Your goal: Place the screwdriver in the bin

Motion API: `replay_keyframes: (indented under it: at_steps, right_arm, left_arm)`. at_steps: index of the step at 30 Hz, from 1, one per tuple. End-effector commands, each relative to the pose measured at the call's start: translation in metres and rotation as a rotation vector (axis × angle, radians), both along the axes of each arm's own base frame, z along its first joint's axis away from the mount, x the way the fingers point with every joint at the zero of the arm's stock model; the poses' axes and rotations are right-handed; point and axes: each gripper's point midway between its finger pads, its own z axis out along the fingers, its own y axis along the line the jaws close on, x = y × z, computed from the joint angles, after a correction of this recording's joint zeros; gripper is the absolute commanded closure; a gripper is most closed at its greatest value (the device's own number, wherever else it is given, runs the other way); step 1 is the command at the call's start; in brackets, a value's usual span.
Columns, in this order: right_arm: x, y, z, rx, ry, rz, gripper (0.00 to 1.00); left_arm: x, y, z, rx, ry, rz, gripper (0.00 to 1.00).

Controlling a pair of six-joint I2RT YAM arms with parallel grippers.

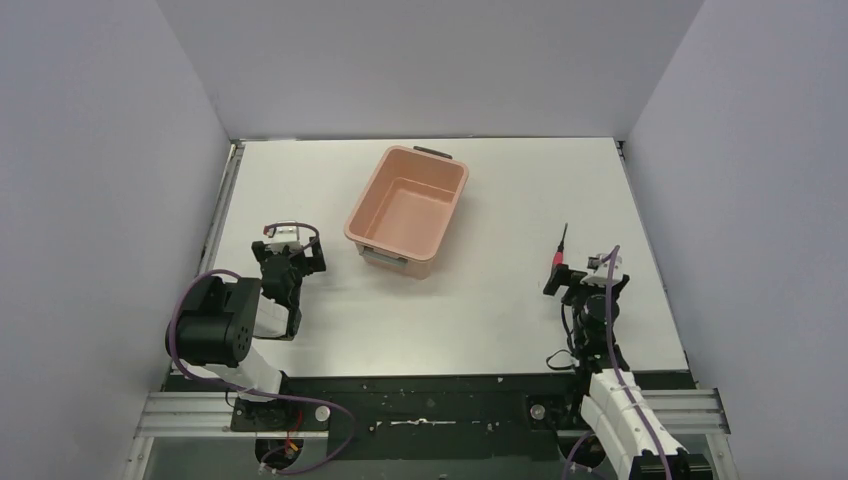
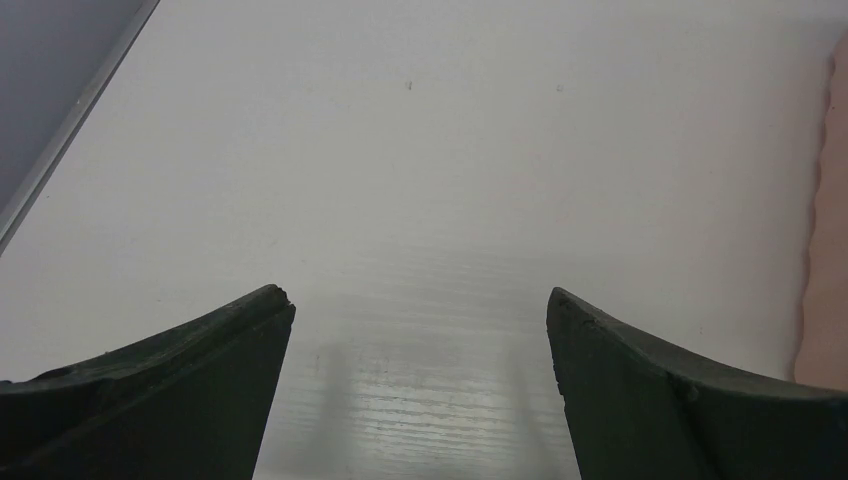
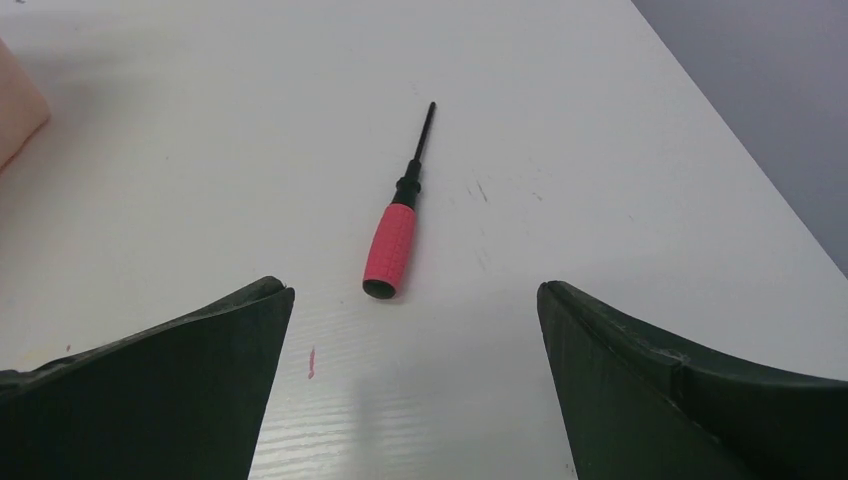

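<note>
1. The right tool (image 3: 415,290) hangs spread wide just short of the screwdriver (image 3: 392,245), seemingly lined up to straddle its red handle.
2. The screwdriver lies flat on the worktop (image 3: 600,150), well apart from the bin (image 1: 366,192).
3. The left tool (image 2: 420,300), also spread, holds nothing.

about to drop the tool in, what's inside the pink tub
The salmon-pink rectangular plastic tub shows only its bare floor from above; the inner face of its near wall is hidden. The small red-handled screwdriver lies outside it on the white table.
</note>
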Motion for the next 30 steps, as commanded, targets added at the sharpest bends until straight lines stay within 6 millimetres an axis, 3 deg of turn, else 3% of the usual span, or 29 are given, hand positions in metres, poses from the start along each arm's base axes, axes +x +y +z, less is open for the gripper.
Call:
replay_keyframes:
  at_steps: [1, 4, 7, 10, 14, 19, 25, 28, 30]
  right_arm:
    - [0.012, -0.023, 0.041, 0.099, -0.113, -0.178, 0.00]
    - [0.022, -0.029, 0.065, 0.205, -0.075, -0.265, 0.00]
    - [0.044, -0.014, 0.089, 0.162, 0.025, -0.167, 0.00]
    - [0.066, -0.008, 0.093, 0.150, 0.221, -0.143, 0.00]
    - [0.086, -0.015, 0.067, 0.142, 0.567, -0.219, 0.00]
    - [0.102, -0.005, 0.016, 0.153, 0.782, -0.179, 0.07]
    - [0.098, 0.008, -0.041, 0.197, 0.918, -0.140, 0.26]
    - [0.092, 0.004, -0.066, 0.180, 0.971, -0.161, 0.35]
    - [0.090, -0.001, -0.078, 0.183, 0.990, -0.175, 0.46]
  left_arm:
    - [0.006, 0.000, 0.012, 0.003, -0.044, -0.006, 0.03]
    - [0.006, 0.000, 0.012, 0.002, -0.043, -0.005, 0.03]
    - [0.006, 0.000, 0.012, 0.002, -0.045, -0.006, 0.03]
    - [0.006, 0.000, 0.012, 0.002, -0.045, -0.006, 0.03]
    - [0.006, 0.000, 0.013, 0.003, -0.046, -0.006, 0.03]
    - [0.006, 0.000, 0.012, 0.003, -0.045, -0.006, 0.03]
    - [0.006, 0.000, 0.012, 0.002, -0.045, -0.005, 0.03]
    - [0.006, 0.000, 0.012, 0.003, -0.045, -0.006, 0.03]
    - [0.006, 0.000, 0.012, 0.002, -0.044, -0.005, 0.03]
